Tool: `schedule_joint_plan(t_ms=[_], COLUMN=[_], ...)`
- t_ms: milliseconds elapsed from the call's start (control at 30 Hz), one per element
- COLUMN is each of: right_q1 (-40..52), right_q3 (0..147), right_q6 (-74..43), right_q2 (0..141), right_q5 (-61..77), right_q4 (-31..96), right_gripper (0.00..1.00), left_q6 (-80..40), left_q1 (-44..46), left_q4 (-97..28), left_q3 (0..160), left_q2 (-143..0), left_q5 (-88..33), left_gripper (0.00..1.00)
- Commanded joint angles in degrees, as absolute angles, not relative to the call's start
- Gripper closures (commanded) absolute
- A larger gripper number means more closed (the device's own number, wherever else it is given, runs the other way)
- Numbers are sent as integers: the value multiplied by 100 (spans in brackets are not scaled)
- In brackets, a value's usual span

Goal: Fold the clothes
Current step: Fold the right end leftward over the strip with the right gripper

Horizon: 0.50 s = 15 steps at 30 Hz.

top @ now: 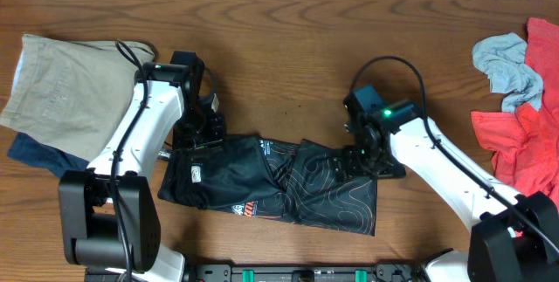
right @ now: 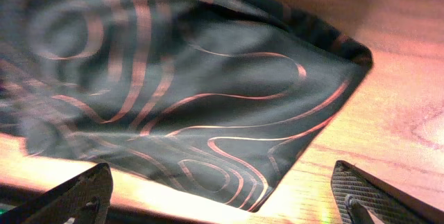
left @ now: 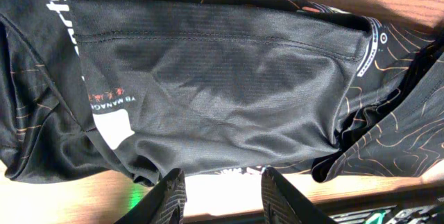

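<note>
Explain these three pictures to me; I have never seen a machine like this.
Two white robot arms sit at a wooden table, each ending in a two-finger gripper. The wide picture looks down from above; the other two come from cameras on each wrist. A black jersey with orange lines lies partly folded in the middle. The left gripper and the right gripper are both open above it, holding nothing. A beige garment on a navy one lies at the left edge of the overhead picture; grey and red clothes at its right edge.

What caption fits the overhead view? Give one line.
Two grippers, left and right, at opposite ends of a partly folded black jersey on the table.
</note>
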<state>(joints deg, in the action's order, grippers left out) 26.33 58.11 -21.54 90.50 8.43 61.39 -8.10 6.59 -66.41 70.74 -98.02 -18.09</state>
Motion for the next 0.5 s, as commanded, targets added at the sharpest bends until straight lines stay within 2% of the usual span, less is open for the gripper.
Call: schedule_joint_plan(t_ms=[0, 133, 200, 267, 333, 367, 433, 467], right_q1=[2508, 2438, 2438, 2440, 2440, 2440, 2440, 2440], right_q3=[5395, 4952, 4801, 4663, 4554, 4510, 4438, 4414], right_q6=[-2477, -2484, -2482, -2480, -2482, -2482, -2484, -2482], right_q2=[9065, 9065, 9065, 9065, 9065, 9065, 9065, 9065], right_q5=[620, 622, 626, 705, 799, 819, 819, 810], right_q4=[5986, 5520, 5308, 5094, 4897, 4812, 4650, 4593], right_gripper=[3, 5, 11, 29, 61, 70, 83, 94], left_q6=[-819, -819, -819, -819, -819, -819, -819, -819], left_q1=[668, 668, 668, 668, 668, 668, 668, 668], left_q4=[-6674, -6672, -6672, -6672, -6670, -6672, -6672, -6672], left_q3=[7072, 7072, 7072, 7072, 7072, 7072, 7072, 7072], left_q2=[-9710, -9710, -9710, -9710, -9710, -9710, -9710, -9710], left_q5=[-1839, -1839, -1841, -1841, -1839, -1839, -1839, -1841], left_gripper=[62, 62, 62, 62, 62, 62, 62, 62])
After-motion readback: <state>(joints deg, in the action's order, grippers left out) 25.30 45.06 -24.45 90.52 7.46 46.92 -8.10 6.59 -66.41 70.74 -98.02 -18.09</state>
